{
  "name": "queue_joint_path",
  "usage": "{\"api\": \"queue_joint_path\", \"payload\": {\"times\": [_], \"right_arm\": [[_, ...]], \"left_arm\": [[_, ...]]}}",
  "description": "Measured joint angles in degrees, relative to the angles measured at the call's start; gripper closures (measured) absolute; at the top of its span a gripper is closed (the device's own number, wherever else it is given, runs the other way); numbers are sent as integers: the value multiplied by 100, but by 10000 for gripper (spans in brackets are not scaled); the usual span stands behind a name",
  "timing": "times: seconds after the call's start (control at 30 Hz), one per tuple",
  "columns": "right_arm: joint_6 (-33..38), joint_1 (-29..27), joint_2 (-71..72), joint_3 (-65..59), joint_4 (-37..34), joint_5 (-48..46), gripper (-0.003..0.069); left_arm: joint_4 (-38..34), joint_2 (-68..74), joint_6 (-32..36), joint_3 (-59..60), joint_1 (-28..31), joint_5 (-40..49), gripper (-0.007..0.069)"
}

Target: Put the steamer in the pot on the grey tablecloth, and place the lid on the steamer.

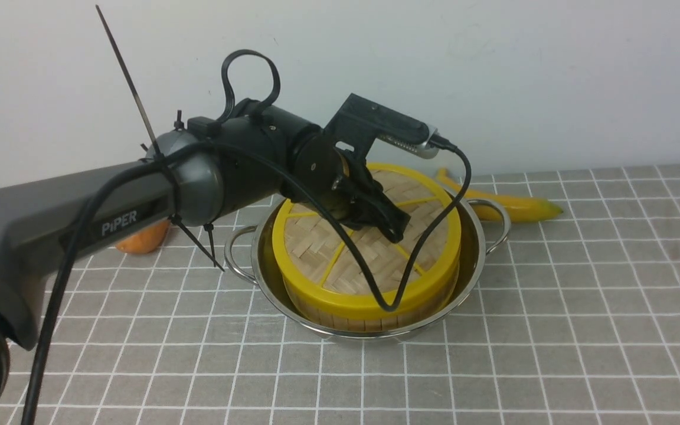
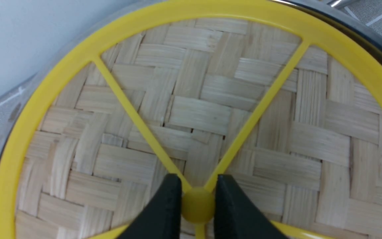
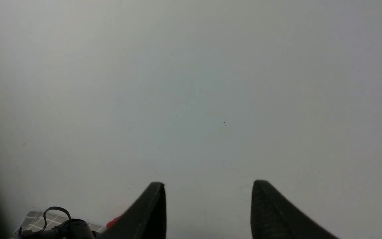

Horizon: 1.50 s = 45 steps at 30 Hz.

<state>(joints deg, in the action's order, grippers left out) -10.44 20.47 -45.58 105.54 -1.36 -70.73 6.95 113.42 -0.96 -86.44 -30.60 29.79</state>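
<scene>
The steel pot (image 1: 474,260) stands on the grey tablecloth (image 1: 552,330). Inside it sits the steamer (image 1: 340,319); only its slatted wall shows below the lid. The lid (image 1: 316,248), a woven disc with a yellow rim, lies on top of the steamer. My left gripper (image 1: 396,233) reaches down onto the lid's middle. In the left wrist view the lid (image 2: 197,113) fills the frame, and the left gripper (image 2: 198,179) is shut on its yellow centre hub (image 2: 197,204). My right gripper (image 3: 208,184) stands open and empty, facing the bare wall, out of the front view.
A yellow banana (image 1: 517,203) lies behind the pot on the right, near the wall. An orange (image 1: 142,239) sits behind my left arm. The wrist camera cable (image 1: 428,236) loops down over the lid's front rim.
</scene>
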Motion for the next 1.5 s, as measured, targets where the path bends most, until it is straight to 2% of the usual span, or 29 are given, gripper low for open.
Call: {"api": "queue_joint_path", "payload": {"times": [0.23, 0.33, 0.37, 0.4, 0.43, 0.47, 0.53, 0.57, 0.6, 0.63, 0.67, 0.77, 0.9, 0.97, 1.0, 1.1, 1.2, 1.23, 1.33, 1.5], "right_arm": [[0, 0, 0, 0, 0, 0, 300], [0, 0, 0, 0, 0, 0, 300], [0, 0, 0, 0, 0, 0, 300], [0, 0, 0, 0, 0, 0, 300], [0, 0, 0, 0, 0, 0, 300], [0, 0, 0, 0, 0, 0, 300], [5, 0, 0, 0, 0, 0, 300], [5, 0, 0, 0, 0, 0, 300], [12, 0, 0, 0, 0, 0, 300], [14, 0, 0, 0, 0, 0, 300], [25, 0, 0, 0, 0, 0, 300], [31, 0, 0, 0, 0, 0, 300], [31, 0, 0, 0, 5, 0, 300], [31, 0, 0, 0, 22, 0, 300], [43, 0, 0, 0, 43, 0, 300], [44, 0, 0, 0, 136, 0, 300], [104, 0, 0, -1, 219, 0, 300], [151, 0, -5, -22, 243, 0, 300], [343, 0, 7, -209, 317, 28, 301], [565, 0, 151, -1066, 587, 39, 340]], "left_arm": [[0, 0, 0, 0, 0, 0, 494], [32, 0, 0, 0, 0, -34, 426], [35, 0, 0, 0, 0, -32, 426], [65, 0, 0, 0, 0, -107, 372], [73, 0, 0, 0, 0, -133, 365], [87, -13, 0, 0, 6, -237, 294], [93, -38, 0, 0, 6, -294, 235], [93, -49, 0, 0, 6, -299, 229], [97, -107, 0, 0, 6, -299, 185], [97, -116, 0, 0, 6, -299, 180], [162, -213, 12, 0, 6, -299, 138], [491, -458, 26, 0, 6, -287, 108], [987, -860, 26, 0, 6, -214, 104], [1254, -1258, 26, 0, 6, -41, 136], [1397, -1571, 26, 0, 6, 111, 183], [1530, -2242, 26, 0, 6, 533, 357], [1664, -3025, 26, 0, 6, 1068, 566], [1692, -3274, 26, 0, 6, 1263, 605], [1727, -3958, 26, 50, 6, 1718, 647], [1738, -5116, 26, 645, 6, 1932, 647]]}}
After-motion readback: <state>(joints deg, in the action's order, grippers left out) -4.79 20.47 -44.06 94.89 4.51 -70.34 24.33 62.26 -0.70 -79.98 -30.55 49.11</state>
